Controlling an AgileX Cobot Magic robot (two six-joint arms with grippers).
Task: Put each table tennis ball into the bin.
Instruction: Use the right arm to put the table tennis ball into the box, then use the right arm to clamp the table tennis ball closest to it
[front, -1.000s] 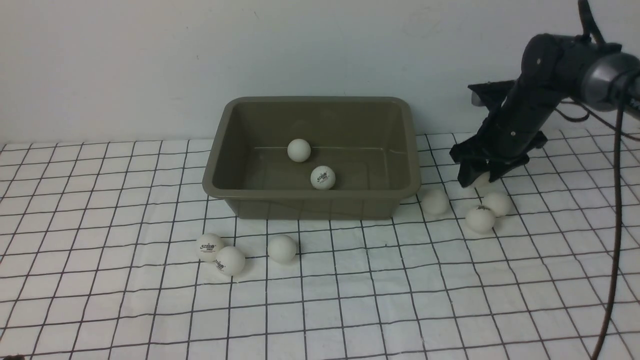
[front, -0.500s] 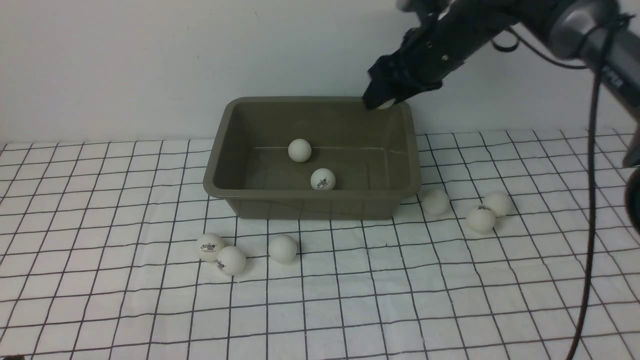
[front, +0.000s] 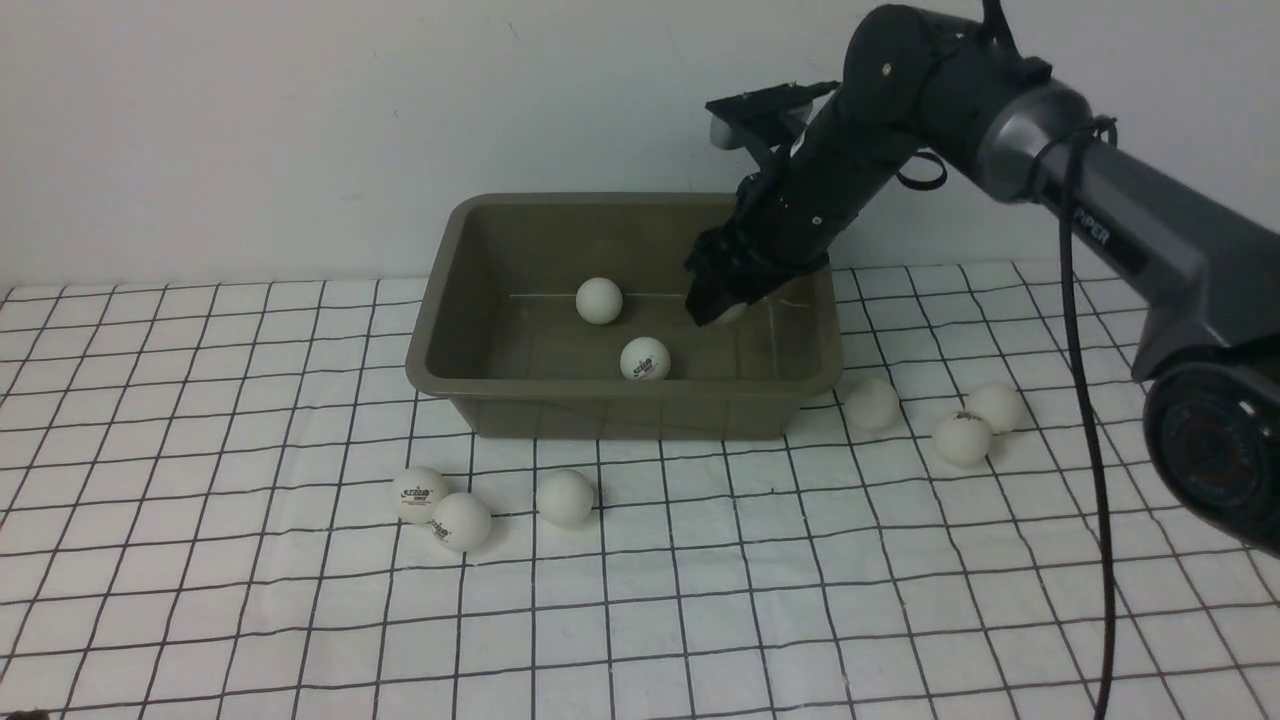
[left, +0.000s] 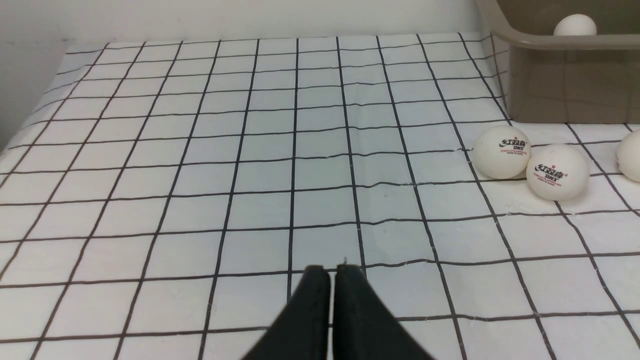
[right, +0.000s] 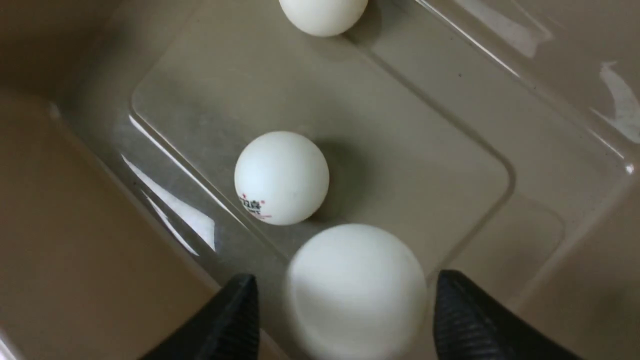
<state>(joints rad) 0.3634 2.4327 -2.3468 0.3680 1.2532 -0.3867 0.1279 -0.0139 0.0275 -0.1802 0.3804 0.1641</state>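
Right gripper (front: 713, 309) reaches down inside bin (front: 440, 300), jaws apart. Blurred ball (right: 356, 290) sits between them with a gap on one side, not clamped. Logo ball (front: 645, 359) and plain ball (front: 598, 300) lie on the bin floor nearby. Right-side trio (front: 962, 438) and front-left trio (front: 461, 521) lie on checked cloth (front: 700, 600). Left gripper (left: 332, 272) closed, empty.

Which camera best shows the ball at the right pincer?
The right wrist view: the ball sits close up between the open fingertips of the right pincer, a gap on either side. The front view shows only a white sliver under the pincer, inside the bin. The left wrist view misses it.
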